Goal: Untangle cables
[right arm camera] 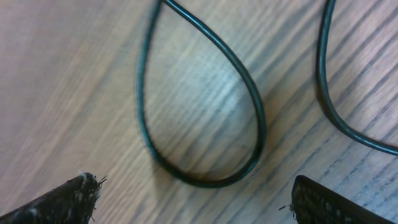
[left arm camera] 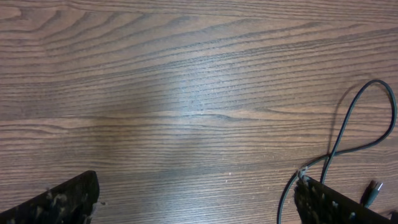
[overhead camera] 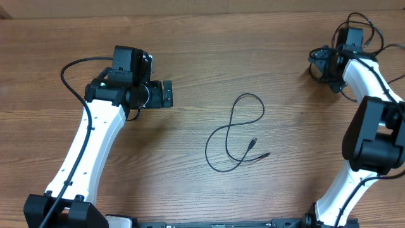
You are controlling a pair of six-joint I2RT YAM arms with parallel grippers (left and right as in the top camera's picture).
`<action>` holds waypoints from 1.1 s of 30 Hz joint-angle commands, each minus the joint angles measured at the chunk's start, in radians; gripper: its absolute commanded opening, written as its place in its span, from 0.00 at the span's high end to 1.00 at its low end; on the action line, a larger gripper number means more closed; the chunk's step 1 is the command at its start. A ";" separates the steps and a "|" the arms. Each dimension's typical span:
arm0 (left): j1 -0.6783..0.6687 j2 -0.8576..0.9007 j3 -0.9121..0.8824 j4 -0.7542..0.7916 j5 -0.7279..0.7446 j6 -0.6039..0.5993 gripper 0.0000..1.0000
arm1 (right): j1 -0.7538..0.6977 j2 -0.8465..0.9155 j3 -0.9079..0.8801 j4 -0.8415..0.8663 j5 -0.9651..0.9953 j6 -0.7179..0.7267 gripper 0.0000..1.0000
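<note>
- A thin black cable lies mid-tabletop in a loose figure-eight, with its two small plug ends close together.
- The left fingers stand wide apart and empty, just beside that cable.
- The right fingers are spread apart above a second cable loop, which lies flat and ungripped at the far right.

- The table is bare wood between the left tool and the centre cable, so there is free passage.
- The centre cable's two loops and plug ends block mid-table.
- Under the right tool, a cable loop lies between the spread fingers, with a second strand just beside it.
</note>
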 commanded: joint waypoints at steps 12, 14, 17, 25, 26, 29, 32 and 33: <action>-0.007 -0.017 -0.001 0.025 0.011 0.020 0.00 | 0.287 -0.128 0.013 -0.284 -0.119 0.042 0.07; -0.007 -0.017 -0.001 0.030 0.011 0.020 0.00 | 0.351 -0.127 0.012 -0.307 -0.118 0.041 0.07; -0.007 -0.017 -0.001 0.029 0.011 0.020 0.00 | 0.431 -0.127 0.004 -0.351 -0.109 0.042 0.07; -0.007 -0.017 -0.001 0.028 0.011 0.019 0.01 | 0.554 -0.127 0.002 -0.597 -0.113 0.113 0.07; -0.007 -0.017 -0.001 0.028 0.011 0.019 0.00 | 0.564 -0.127 0.002 -0.616 -0.114 0.113 0.07; -0.007 -0.017 -0.001 0.030 0.010 0.020 0.00 | 0.592 -0.127 0.002 -0.640 -0.127 0.113 0.00; -0.007 -0.017 -0.001 0.030 0.010 0.020 0.00 | 0.621 -0.126 0.002 -0.624 -0.189 0.106 0.00; -0.007 -0.017 -0.001 0.031 0.010 0.020 0.00 | 0.628 -0.123 0.002 -0.611 -0.204 0.100 0.00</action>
